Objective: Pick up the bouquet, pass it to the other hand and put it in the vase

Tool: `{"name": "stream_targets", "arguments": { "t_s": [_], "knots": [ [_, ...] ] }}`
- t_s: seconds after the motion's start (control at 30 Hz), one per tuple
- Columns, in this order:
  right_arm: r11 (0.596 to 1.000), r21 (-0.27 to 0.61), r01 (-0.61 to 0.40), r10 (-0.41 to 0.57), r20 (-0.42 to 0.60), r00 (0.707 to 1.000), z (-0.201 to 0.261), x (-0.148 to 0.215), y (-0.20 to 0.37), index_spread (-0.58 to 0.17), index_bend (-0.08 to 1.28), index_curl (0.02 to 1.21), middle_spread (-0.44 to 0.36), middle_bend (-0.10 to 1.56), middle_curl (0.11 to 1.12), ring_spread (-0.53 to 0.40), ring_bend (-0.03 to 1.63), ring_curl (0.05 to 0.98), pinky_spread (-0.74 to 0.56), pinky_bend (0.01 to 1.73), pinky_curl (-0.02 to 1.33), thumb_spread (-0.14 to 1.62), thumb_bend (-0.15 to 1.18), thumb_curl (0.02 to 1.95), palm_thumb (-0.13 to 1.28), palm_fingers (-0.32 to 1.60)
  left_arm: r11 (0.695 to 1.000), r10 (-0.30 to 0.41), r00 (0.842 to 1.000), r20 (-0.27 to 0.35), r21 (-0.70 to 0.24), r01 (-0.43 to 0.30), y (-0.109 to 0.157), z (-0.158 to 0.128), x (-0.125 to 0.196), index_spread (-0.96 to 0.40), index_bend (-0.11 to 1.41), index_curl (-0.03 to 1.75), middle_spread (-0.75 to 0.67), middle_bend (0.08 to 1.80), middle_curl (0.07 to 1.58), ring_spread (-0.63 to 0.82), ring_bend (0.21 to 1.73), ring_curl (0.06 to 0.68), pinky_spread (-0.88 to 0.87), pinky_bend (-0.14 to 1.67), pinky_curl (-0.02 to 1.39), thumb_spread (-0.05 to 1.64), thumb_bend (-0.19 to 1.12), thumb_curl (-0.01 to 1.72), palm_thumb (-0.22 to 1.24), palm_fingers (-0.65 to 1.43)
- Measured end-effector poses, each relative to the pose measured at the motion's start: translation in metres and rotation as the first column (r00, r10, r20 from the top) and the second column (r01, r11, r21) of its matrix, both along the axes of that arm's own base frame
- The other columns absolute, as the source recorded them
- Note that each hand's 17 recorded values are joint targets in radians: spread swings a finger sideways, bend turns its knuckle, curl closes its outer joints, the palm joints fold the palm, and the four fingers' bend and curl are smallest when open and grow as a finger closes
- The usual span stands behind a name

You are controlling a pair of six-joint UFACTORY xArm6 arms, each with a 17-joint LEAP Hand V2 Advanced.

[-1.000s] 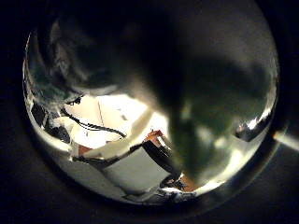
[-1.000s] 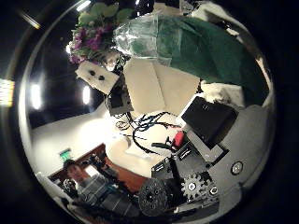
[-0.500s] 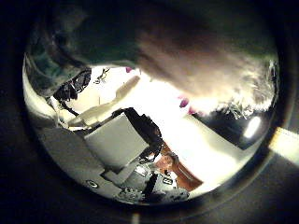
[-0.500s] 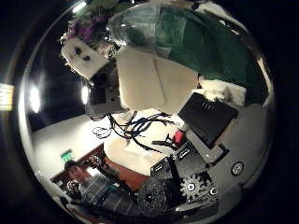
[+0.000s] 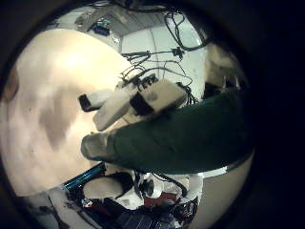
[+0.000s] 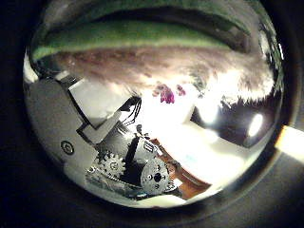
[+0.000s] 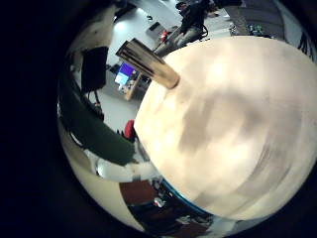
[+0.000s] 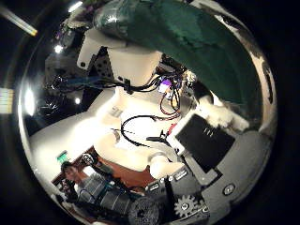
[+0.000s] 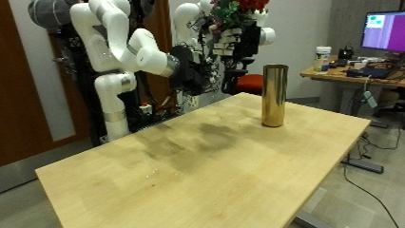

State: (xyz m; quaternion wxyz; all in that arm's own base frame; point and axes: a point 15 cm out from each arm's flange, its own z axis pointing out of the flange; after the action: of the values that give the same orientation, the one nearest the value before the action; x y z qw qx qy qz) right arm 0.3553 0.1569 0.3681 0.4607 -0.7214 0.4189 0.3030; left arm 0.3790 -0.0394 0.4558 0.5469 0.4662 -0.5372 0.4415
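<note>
Both hands (image 9: 221, 52) met high behind the bench (image 9: 190, 161), the bouquet (image 9: 241, 11) upright between them above the vase (image 9: 274, 95); both held the bouquet's wrapped stem.

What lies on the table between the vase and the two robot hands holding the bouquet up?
Nothing: in the outside view the wooden table is bare between the upright metallic vase and the raised bouquet.
</note>
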Motion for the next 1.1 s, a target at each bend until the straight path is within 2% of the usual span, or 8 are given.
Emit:
{"name": "stream_targets", "arguments": {
  "t_s": [0.2, 0.23, 0.27, 0.3, 0.37, 0.47, 0.67, 1.1],
  "knots": [
    [1.0, 0.003, 0.003, -0.003, -0.016, 1.0, -0.005, -0.003, -0.004, -0.312, 0.27, 0.88, -0.144, 0.78, 0.69, -0.235, 1.22, 0.591, -0.41, 0.91, 0.88, 0.76, -0.03, 0.67, 0.99, 0.19, 0.999, 0.033, 0.995, 0.095, -0.009, -0.033, 0.006, 0.016, -0.004, -0.62, 0.68, 1.23, -0.54, 1.05, 1.07, -0.39, 1.42, 0.567, -0.64, 1.03, 0.55, 0.13, -0.02, 0.75, 1.1, 1.15],
    [1.0, 0.003, 0.007, -0.007, -0.018, 1.0, -0.006, -0.002, -0.006, -0.296, 0.27, 0.86, -0.126, 0.73, 0.66, -0.209, 1.18, 0.59, -0.35, 0.84, 0.87, 0.79, -0.03, 0.66, 0.97, 0.09, 0.999, 0.042, 0.993, 0.108, -0.004, -0.042, 0.007, 0.019, -0.004, -0.63, 0.68, 1.23, -0.54, 1.06, 1.07, -0.39, 1.42, 0.568, -0.64, 1.03, 0.56, 0.12, -0.02, 0.76, 1.1, 1.15],
    [1.0, 0.002, 0.008, -0.008, -0.019, 1.0, -0.006, -0.002, -0.007, -0.283, 0.22, 0.79, -0.045, 0.59, 0.6, -0.115, 1.04, 0.537, -0.18, 0.78, 0.84, 0.84, -0.05, 0.62, 0.92, -0.12, 0.999, 0.052, 0.991, 0.123, 0.0, -0.052, 0.009, 0.022, -0.004, -0.64, 0.69, 1.22, -0.54, 1.07, 1.06, -0.39, 1.43, 0.573, -0.64, 1.03, 0.56, 0.1, -0.02, 0.78, 1.1, 1.14],
    [1.0, 0.002, 0.009, -0.009, -0.019, 1.0, -0.006, -0.002, -0.007, -0.283, 0.18, 0.71, 0.029, 0.49, 0.53, -0.009, 0.91, 0.47, -0.02, 0.72, 0.79, 0.86, -0.05, 0.6, 0.88, -0.15, 0.998, 0.069, 0.988, 0.139, 0.006, -0.07, 0.013, 0.025, -0.005, -0.64, 0.7, 1.22, -0.54, 1.07, 1.06, -0.39, 1.43, 0.576, -0.64, 1.03, 0.57, 0.09, -0.02, 0.79, 1.1, 1.14],
    [1.0, 0.003, 0.015, -0.015, -0.02, 1.0, -0.006, -0.001, -0.01, -0.284, 0.15, 0.61, 0.099, 0.39, 0.47, 0.093, 0.78, 0.398, 0.17, 0.64, 0.71, 0.89, -0.04, 0.57, 0.85, -0.13, 0.994, 0.107, 0.98, 0.166, 0.014, -0.111, 0.022, 0.03, -0.004, -0.65, 0.72, 1.22, -0.54, 1.09, 1.05, -0.38, 1.44, 0.58, -0.64, 1.04, 0.57, 0.06, -0.02, 0.8, 1.11, 1.14],
    [1.0, 0.003, 0.022, -0.022, -0.017, 1.0, -0.005, -0.001, -0.013, -0.289, 0.14, 0.52, 0.148, 0.32, 0.42, 0.164, 0.67, 0.343, 0.32, 0.55, 0.63, 0.91, -0.03, 0.54, 0.83, -0.12, 0.985, 0.161, 0.963, 0.214, 0.022, -0.17, 0.034, 0.043, -0.005, -0.66, 0.73, 1.21, -0.54, 1.1, 1.05, -0.38, 1.44, 0.585, -0.64, 1.04, 0.58, 0.05, -0.02, 0.82, 1.1, 1.13],
    [1.0, 0.007, 0.028, -0.028, -0.017, 0.999, -0.005, 0.0, -0.016, -0.316, 0.13, 0.38, 0.186, 0.21, 0.36, 0.233, 0.53, 0.278, 0.43, 0.46, 0.5, 0.94, -0.03, 0.49, 0.79, -0.07, 0.964, 0.247, 0.926, 0.286, 0.02, -0.263, 0.06, 0.069, -0.01, -0.67, 0.75, 1.2, -0.53, 1.11, 1.03, -0.39, 1.45, 0.592, -0.63, 1.05, 0.6, 0.03, -0.02, 0.85, 1.11, 1.13],
    [0.999, 0.008, 0.036, -0.035, -0.047, 0.998, -0.016, -0.003, -0.018, -0.341, 0.13, 0.25, 0.204, 0.17, 0.3, 0.259, 0.44, 0.248, 0.43, 0.43, 0.4, 0.96, -0.03, 0.43, 0.73, -0.06, 0.919, 0.345, 0.847, 0.405, 0.037, -0.392, 0.103, 0.115, -0.024, -0.69, 0.77, 1.18, -0.52, 1.14, 1.01, -0.39, 1.45, 0.596, -0.64, 1.05, 0.61, 0.03, -0.02, 0.88, 1.1, 1.13]
  ]
}}
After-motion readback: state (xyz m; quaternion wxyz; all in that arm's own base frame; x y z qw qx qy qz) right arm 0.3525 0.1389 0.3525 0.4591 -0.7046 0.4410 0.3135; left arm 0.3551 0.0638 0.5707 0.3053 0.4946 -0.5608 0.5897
